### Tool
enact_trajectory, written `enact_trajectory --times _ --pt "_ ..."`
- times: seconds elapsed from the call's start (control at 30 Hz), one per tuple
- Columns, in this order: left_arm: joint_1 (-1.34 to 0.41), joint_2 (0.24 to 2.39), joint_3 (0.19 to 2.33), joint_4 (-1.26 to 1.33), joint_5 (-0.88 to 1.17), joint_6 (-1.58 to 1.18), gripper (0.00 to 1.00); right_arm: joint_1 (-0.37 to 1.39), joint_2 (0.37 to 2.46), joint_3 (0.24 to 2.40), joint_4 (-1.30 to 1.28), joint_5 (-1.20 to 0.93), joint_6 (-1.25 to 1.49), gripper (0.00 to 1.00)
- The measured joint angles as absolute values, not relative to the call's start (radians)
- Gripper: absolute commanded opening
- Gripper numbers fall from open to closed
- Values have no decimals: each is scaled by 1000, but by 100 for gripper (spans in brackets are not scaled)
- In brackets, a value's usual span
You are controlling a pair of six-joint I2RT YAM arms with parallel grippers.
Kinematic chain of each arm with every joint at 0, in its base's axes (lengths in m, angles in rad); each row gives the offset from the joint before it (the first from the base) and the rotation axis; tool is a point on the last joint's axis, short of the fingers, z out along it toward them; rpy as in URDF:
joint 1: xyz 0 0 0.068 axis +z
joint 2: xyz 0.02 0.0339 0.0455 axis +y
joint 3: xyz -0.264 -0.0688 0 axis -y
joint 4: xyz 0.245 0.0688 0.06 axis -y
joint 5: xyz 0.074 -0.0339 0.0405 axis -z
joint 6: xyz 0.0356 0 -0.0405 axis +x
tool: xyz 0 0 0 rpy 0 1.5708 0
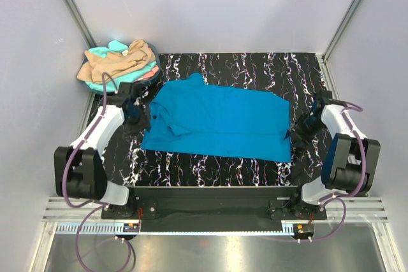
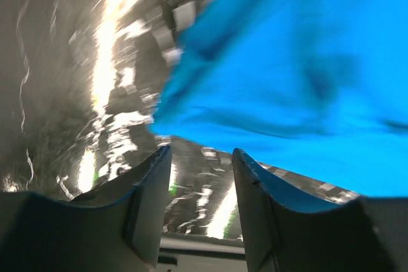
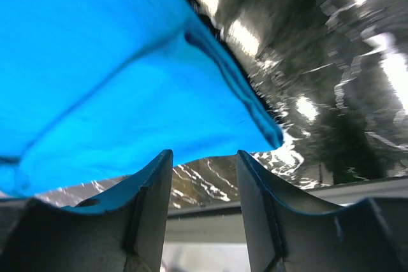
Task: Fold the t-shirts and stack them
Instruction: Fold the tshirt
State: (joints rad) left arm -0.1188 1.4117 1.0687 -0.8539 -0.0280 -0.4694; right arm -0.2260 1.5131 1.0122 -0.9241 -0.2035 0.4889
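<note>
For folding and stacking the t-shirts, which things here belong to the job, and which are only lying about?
Job:
blue t-shirt
tan t-shirt
mint t-shirt
coral t-shirt

Not the job:
marbled table
purple cables

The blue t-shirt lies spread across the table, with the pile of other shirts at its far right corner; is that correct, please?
Not quite: the top external view shows the pile of other shirts at the far left corner. The blue t-shirt does lie spread across the table.
</note>
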Motion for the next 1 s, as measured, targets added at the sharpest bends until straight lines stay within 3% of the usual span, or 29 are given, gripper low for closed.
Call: enact_trajectory --times 0.13,0.33,0.53,1.0 --pt "-38 1494 1003 -854 -12 -473 51 -194 1562 971 -915 -250 488 50" --pt "23 1537 989 -809 31 -503 35 -160 1591 955 -909 -260 482 39" --pt "77 1549 923 -793 33 -531 21 -160 1591 955 -909 -256 469 35" --pt "80 1536 875 -773 51 -552 31 -160 1594 937 -884 -257 467 34"
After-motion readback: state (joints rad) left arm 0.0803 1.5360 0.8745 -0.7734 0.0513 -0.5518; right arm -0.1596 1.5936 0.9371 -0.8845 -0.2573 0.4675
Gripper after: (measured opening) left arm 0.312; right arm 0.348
